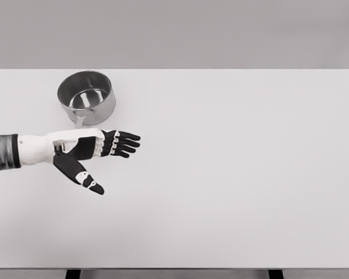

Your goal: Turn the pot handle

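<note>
You've got one arm in the head view: the left arm (pixel 11 150) comes in from the left edge at mid height, dark cuff at the wrist, white forearm shell ahead of it. The left hand (pixel 84 148) sits over the table (pixel 232 174), palm area white, fingers (pixel 123 143) black with white joint marks.

Hand state: wide open. The four fingers are stretched out straight, pointing right, lying close together side by side. The thumb (pixel 84 179) is splayed well away from them, angled down and to the right. Nothing is in the grasp, and nothing sits between thumb and fingers.

The pot (pixel 86 97) is on the table's far left area, near the back edge, upright, open top facing up. It's shiny metal and you can see down into it. Its handle (pixel 81 121) is a short stub at the near side of the pot, pointing toward the robot and running down to the back of the hand. From this angle the handle's near end meets the top edge of the hand's outline; you can't tell whether they touch or the hand is just below it in height.

The fingers lie just beside the pot's near wall, not around it. The hand is not closed on the handle.

The table is plain white; two dark legs (pixel 72 274) show at the bottom edge.
</note>
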You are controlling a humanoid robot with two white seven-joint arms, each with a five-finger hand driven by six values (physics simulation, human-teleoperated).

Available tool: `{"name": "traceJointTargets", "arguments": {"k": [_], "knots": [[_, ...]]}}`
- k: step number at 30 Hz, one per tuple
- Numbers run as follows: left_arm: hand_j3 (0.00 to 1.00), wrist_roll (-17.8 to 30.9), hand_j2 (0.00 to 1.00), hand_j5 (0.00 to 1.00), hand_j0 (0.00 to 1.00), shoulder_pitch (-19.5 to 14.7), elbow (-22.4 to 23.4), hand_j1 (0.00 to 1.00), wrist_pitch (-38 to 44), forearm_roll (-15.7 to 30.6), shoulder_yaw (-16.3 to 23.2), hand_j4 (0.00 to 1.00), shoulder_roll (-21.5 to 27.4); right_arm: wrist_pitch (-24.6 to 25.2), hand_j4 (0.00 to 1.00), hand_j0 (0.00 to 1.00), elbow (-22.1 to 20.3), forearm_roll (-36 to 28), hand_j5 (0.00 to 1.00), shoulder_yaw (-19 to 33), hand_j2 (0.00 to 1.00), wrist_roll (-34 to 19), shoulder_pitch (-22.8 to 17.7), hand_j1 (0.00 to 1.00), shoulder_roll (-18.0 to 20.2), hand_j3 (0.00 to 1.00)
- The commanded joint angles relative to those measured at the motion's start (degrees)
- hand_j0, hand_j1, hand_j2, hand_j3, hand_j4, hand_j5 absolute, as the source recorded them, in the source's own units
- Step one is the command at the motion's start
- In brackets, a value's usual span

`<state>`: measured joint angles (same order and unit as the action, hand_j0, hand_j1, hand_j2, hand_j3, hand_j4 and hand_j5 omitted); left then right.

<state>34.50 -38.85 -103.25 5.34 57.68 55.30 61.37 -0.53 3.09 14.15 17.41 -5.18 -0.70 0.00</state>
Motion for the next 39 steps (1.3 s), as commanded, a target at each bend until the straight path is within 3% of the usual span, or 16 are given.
{"name": "traceJointTargets", "arguments": {"k": [1, 5, 8, 25, 39], "knots": [[1.00, -1.4, 1.00, 1.00, 1.00, 0.0, 0.0, 1.00, 0.5, 0.5, 0.7, 1.00, -0.4, 0.0, 1.00, 1.00, 0.0, 0.0, 1.00, 0.0, 1.00, 0.0, 0.0, 1.00, 0.0, 1.00], [1.00, -10.1, 1.00, 1.00, 1.00, 0.2, 0.1, 1.00, 1.1, 0.2, 0.9, 1.00, -1.0, 0.0, 1.00, 1.00, 0.0, 0.0, 1.00, 0.0, 1.00, 0.0, 0.0, 1.00, 0.0, 1.00], [1.00, -13.5, 1.00, 1.00, 1.00, 0.2, 0.9, 1.00, 1.2, -0.2, 0.9, 1.00, -1.3, 0.0, 1.00, 1.00, 0.0, 0.0, 1.00, 0.0, 1.00, 0.0, 0.0, 1.00, 0.0, 1.00], [1.00, -13.8, 1.00, 1.00, 1.00, 4.0, 3.5, 1.00, 1.0, -1.4, 0.6, 1.00, -1.7, 0.0, 1.00, 1.00, 0.0, 0.0, 1.00, 0.0, 1.00, 0.0, 0.0, 1.00, 0.0, 1.00], [1.00, -13.8, 1.00, 1.00, 1.00, 4.5, 6.5, 1.00, 0.7, -1.4, 0.5, 1.00, -1.3, 0.0, 1.00, 1.00, 0.0, 0.0, 1.00, 0.0, 1.00, 0.0, 0.0, 1.00, 0.0, 1.00]]}}
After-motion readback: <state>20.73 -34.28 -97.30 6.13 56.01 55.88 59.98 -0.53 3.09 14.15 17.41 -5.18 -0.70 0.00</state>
